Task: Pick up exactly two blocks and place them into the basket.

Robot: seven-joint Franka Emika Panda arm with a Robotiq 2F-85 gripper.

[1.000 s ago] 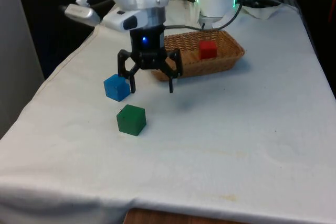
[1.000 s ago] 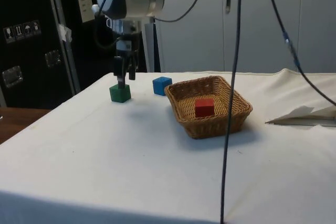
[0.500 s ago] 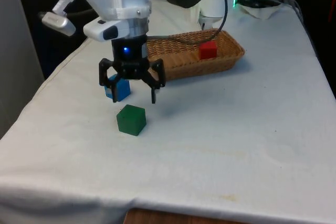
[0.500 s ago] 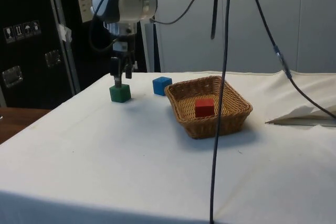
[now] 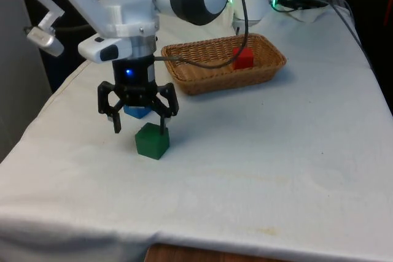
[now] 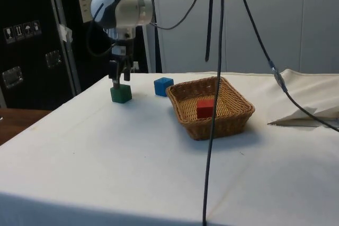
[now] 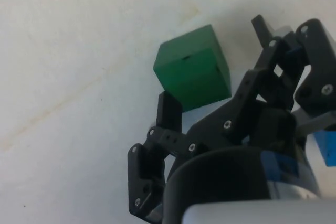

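A green block [image 5: 152, 141] [image 6: 121, 94] [image 7: 192, 68] rests on the white cloth towards the front view's left. My gripper [image 5: 140, 129] [image 6: 119, 81] [image 7: 214, 62] hangs open just above it and holds nothing; its fingers [image 7: 169, 109] reach down near the block's top without closing on it. The blue block [image 5: 136, 111] [image 6: 163, 86] [image 7: 328, 146] sits just behind the gripper, partly hidden by it in the front view. A wicker basket [image 5: 270, 65] [image 6: 212, 128] stands farther back, and a red block [image 5: 243, 58] [image 6: 205, 108] lies inside it.
The table's edge runs close to the blocks on the front view's left. A black cable [image 6: 214, 104] hangs in front of the basket in the side view. Crumpled white cloth [image 6: 310, 115] lies beyond the basket.
The gripper has travelled from beside the basket towards the front view's left and come down over the green block, staying open. No block has moved.
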